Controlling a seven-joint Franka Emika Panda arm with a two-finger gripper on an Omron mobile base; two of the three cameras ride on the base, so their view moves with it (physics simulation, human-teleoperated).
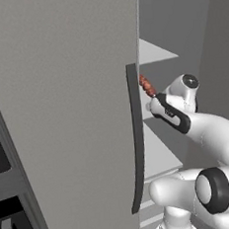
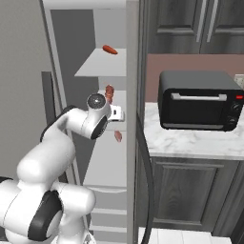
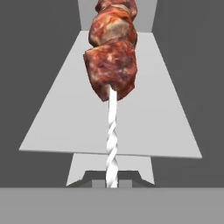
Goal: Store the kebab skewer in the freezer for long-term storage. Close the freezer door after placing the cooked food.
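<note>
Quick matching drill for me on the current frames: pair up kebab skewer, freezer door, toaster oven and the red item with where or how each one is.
1 kebab skewer
2 freezer door
3 toaster oven
4 small red item

A on the counter
B on an upper freezer shelf
C swung open
D held by the shut gripper

Pairs: 1-D, 2-C, 3-A, 4-B

White glossy rounded arm (image 1: 213, 136) at lower right of the left base view, dark ring joints, black band near the wrist, grey cap on the end joint
</note>
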